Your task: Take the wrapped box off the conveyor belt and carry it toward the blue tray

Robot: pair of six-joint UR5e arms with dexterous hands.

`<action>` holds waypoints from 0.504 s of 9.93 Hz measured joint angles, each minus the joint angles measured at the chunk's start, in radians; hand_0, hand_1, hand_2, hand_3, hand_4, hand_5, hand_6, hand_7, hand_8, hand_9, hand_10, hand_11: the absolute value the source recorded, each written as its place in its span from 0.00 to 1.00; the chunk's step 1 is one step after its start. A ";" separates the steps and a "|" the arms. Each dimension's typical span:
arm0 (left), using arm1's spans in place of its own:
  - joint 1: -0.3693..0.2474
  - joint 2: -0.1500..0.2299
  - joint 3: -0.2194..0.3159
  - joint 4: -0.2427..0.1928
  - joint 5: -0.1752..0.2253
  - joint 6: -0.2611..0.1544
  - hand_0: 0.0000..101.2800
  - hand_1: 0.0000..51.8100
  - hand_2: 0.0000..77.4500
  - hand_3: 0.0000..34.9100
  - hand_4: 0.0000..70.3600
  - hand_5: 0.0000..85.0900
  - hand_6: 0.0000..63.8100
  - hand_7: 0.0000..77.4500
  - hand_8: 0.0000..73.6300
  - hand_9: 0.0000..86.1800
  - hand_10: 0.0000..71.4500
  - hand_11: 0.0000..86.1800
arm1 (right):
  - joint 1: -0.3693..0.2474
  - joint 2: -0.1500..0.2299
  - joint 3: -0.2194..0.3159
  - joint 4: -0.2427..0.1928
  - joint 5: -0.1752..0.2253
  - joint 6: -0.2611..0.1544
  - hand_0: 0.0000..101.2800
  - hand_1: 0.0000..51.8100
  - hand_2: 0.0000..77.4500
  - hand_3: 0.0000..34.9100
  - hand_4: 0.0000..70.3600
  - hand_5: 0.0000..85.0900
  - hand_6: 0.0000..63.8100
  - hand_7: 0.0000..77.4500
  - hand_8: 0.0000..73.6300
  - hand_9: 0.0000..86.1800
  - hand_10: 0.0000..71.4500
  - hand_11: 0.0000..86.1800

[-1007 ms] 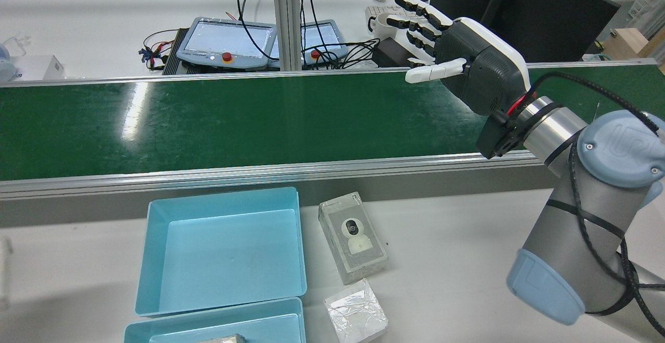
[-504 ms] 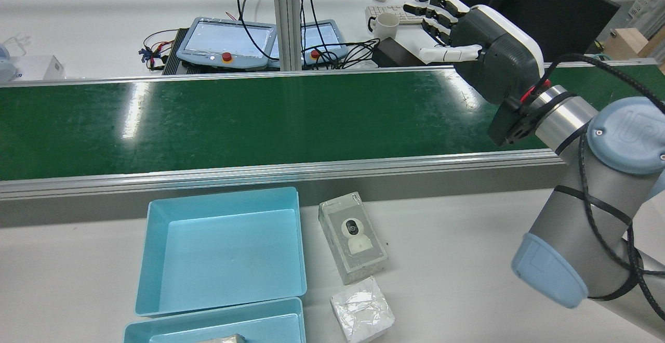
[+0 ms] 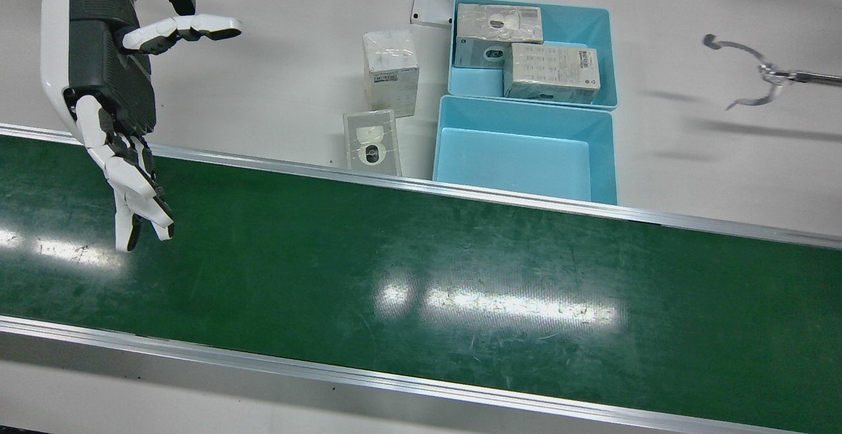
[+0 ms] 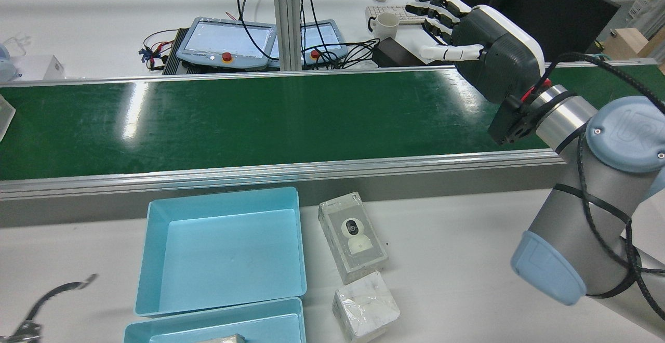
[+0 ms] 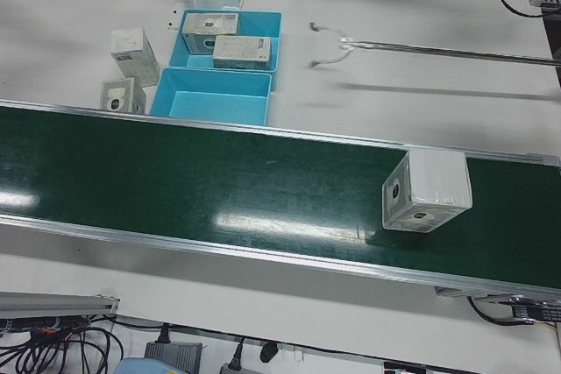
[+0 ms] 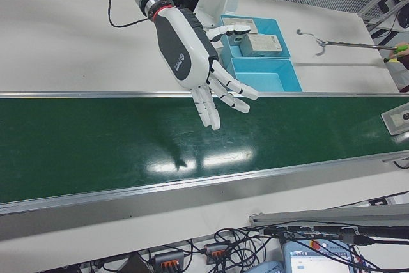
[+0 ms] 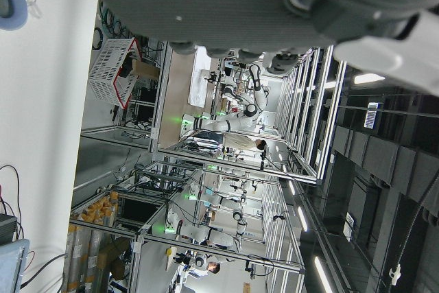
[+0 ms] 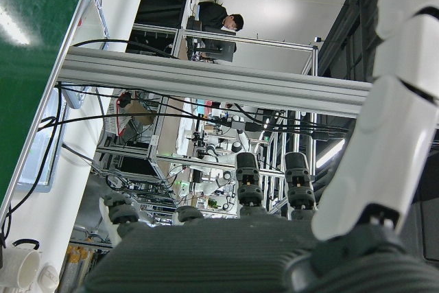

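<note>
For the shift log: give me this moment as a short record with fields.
wrapped box on belt: near the belt's end on the robot's left, untouched
right hand: open, raised over the conveyor belt, holding nothing
left hand: only its underside shows; state unclear
near blue tray: holds boxes
far blue tray: empty
hook tool: over the table

We see a white counter (image 4: 467, 260) near us and another white counter (image 4: 104, 26) far across, carrying two teach pendants (image 4: 226, 44), a mug (image 4: 386, 25), a keyboard (image 4: 397, 14) and a dark monitor (image 4: 540, 5). Aluminium posts (image 4: 284, 18) rise between; ceiling lights glare.
</note>
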State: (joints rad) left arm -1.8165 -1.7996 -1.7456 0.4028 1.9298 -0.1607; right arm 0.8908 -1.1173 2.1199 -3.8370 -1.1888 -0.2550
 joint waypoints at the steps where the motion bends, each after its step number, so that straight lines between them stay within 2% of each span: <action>1: 0.000 0.000 0.000 0.000 0.000 0.000 0.00 0.00 0.01 0.00 0.00 0.01 0.00 0.01 0.01 0.01 0.00 0.00 | 0.000 0.000 0.000 0.001 0.000 0.000 0.40 0.19 0.19 0.85 0.08 0.21 0.00 0.22 0.00 0.03 0.06 0.08; 5: 0.000 0.000 0.000 0.000 0.000 0.000 0.00 0.00 0.01 0.00 0.00 0.01 0.00 0.01 0.00 0.01 0.01 0.00 | -0.001 0.000 0.000 0.001 0.000 0.000 0.40 0.19 0.20 0.85 0.08 0.21 0.00 0.22 0.00 0.03 0.06 0.08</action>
State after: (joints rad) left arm -1.8165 -1.7996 -1.7456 0.4028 1.9298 -0.1607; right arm 0.8898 -1.1168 2.1200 -3.8355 -1.1888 -0.2547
